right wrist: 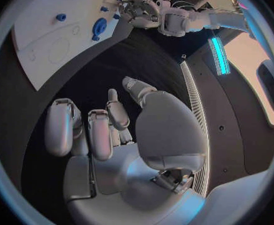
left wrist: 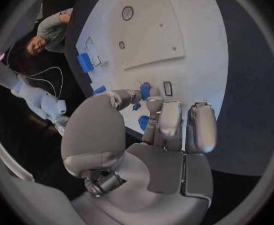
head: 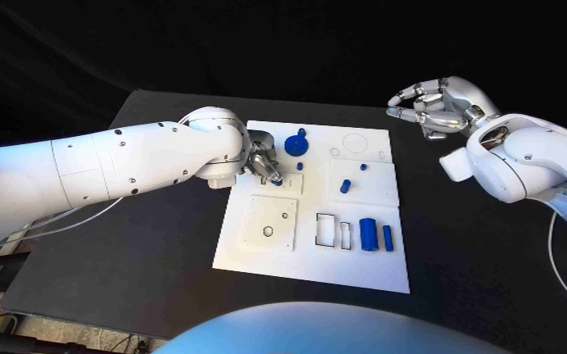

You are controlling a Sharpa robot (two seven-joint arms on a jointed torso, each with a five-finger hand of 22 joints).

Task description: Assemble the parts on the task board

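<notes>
Left hand (head: 262, 164) lay low over the white task board (head: 310, 265) on the black worktop (head: 154, 239), fingertips (left wrist: 150, 104) pinching a small blue part (left wrist: 144, 90) near its left edge; right hand (head: 435, 108) hung clear beyond the board's right side, fingers curled, holding nothing.

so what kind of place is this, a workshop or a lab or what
Probably a robotics lab or test bench. A flat white task board carrying small blue plastic parts lies on a black table, and two white robot arms end in silver many-fingered hands, left and right.
</notes>
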